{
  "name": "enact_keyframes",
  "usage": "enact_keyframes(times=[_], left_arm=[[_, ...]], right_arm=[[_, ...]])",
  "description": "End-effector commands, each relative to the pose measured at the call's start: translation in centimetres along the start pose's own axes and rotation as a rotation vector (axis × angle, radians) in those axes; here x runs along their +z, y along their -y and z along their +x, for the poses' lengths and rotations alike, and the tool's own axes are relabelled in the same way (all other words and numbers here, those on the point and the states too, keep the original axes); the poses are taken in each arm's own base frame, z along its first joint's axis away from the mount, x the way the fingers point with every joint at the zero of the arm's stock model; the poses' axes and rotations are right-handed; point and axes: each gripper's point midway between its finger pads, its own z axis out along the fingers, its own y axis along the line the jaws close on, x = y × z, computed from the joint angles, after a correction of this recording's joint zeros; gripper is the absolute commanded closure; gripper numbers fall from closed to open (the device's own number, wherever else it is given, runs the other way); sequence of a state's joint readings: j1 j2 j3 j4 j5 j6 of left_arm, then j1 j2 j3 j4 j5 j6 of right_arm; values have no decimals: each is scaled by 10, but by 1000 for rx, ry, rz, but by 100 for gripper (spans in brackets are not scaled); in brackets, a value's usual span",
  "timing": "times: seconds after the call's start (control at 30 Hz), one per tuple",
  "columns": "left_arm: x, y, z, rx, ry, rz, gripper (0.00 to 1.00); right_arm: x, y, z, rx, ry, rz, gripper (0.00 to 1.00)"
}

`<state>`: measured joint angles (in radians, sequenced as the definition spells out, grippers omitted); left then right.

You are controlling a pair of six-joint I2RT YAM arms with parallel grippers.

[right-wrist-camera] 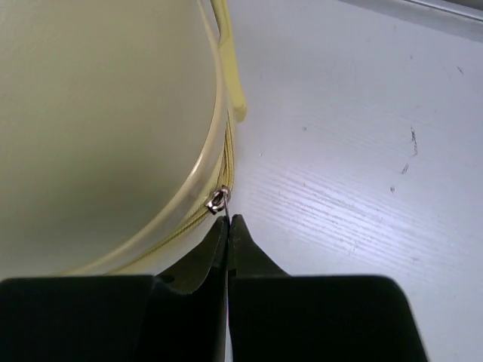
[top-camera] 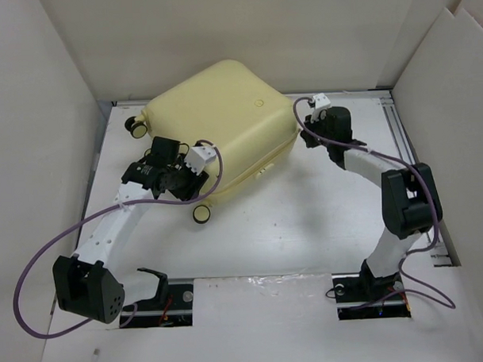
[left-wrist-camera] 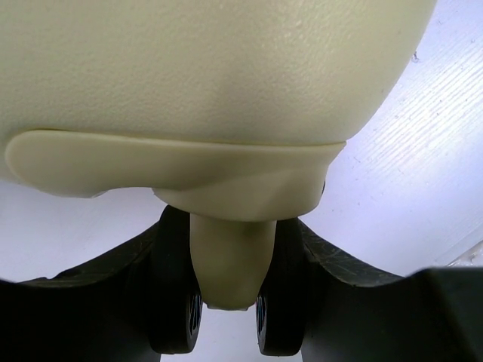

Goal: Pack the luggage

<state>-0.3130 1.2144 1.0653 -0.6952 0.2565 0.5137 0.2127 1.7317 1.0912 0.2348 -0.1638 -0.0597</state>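
White table (top-camera: 306,226): wrist views show left hand (left-wrist-camera: 226,256) clamping luggage (left-wrist-camera: 211,68) wheel (left-wrist-camera: 175,317), right hand (right-wrist-camera: 228,222) closed by zipper ring (right-wrist-camera: 217,200).

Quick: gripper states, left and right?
Left gripper: closed on a wheel of the suitcase.
Right gripper: shut, tips at the zip ring; whether it pinches anything cannot be told.

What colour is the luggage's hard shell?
Pale yellow; the luggage shows best in the top external view.
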Motion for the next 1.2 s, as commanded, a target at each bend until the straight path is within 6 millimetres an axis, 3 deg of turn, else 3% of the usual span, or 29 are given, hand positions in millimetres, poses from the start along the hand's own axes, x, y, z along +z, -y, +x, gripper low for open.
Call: enact_keyframes(times=[0.0,0.13,0.17,0.23,0.37,0.4,0.43,0.47,0.53,0.6,0.63,0.67,0.7,0.73,0.8,0.83,0.9,0.93,0.97,1.0,1.03,1.07,1.1,1.17], left_arm=[[-35,-38,0,-32,-9,-218,100],[-35,-34,1,-9,-1,-197,100],[-34,-36,5,-19,-11,-199,100],[-33,-32,3,3,0,-173,100],[-36,-31,-3,13,37,-146,100],[-43,-35,-13,12,69,-152,69],[-51,-34,-23,12,110,-154,52],[-56,-30,-37,-9,163,-130,42],[-93,-26,-74,-5,319,-130,25],[-118,-13,-100,12,423,-57,21],[-146,-15,-122,-11,502,-82,20],[-151,-22,-133,-50,527,-91,13],[-156,-43,-135,-113,521,-197,1],[-158,-56,-136,-165,520,-259,0],[-138,-80,-122,-265,438,-358,0],[-131,-96,-106,-317,376,-429,6],[-96,-109,-65,-440,217,-426,19],[-84,-109,-53,-485,184,-385,29],[-69,-111,-33,-530,136,-353,55],[-71,-131,-8,-617,120,-380,68],[-66,-145,1,-652,131,-389,73],[-60,-166,21,-712,124,-418,71],[-52,-168,26,-711,98,-406,68],[-41,-187,28,-692,92,-418,60]], right_arm=[[-7,108,-68,-11,141,329,100],[19,97,-96,-160,197,130,100],[23,81,-103,-216,218,26,100],[26,69,-116,-330,259,-62,100],[27,21,-117,-418,323,-355,100],[21,-1,-116,-429,342,-458,100],[20,-12,-110,-428,339,-503,100],[20,-15,-98,-415,321,-527,100],[21,-24,-84,-401,298,-555,100],[23,-31,-62,-377,258,-574,100],[23,-31,-59,-376,256,-574,100],[22,-34,-59,-366,256,-587,100],[25,-40,-49,-357,239,-604,100],[26,-39,-43,-350,226,-596,100],[28,-43,-38,-348,213,-589,100],[27,-43,-38,-335,209,-590,100],[29,-48,-38,-338,207,-591,100],[25,-56,-39,-334,207,-603,100],[25,-56,-34,-328,196,-605,100],[23,-62,-36,-337,207,-613,100],[21,-68,-39,-347,216,-614,100],[21,-73,-32,-342,203,-625,100],[18,-74,-37,-348,213,-623,100],[11,-93,-30,-361,204,-646,100]])
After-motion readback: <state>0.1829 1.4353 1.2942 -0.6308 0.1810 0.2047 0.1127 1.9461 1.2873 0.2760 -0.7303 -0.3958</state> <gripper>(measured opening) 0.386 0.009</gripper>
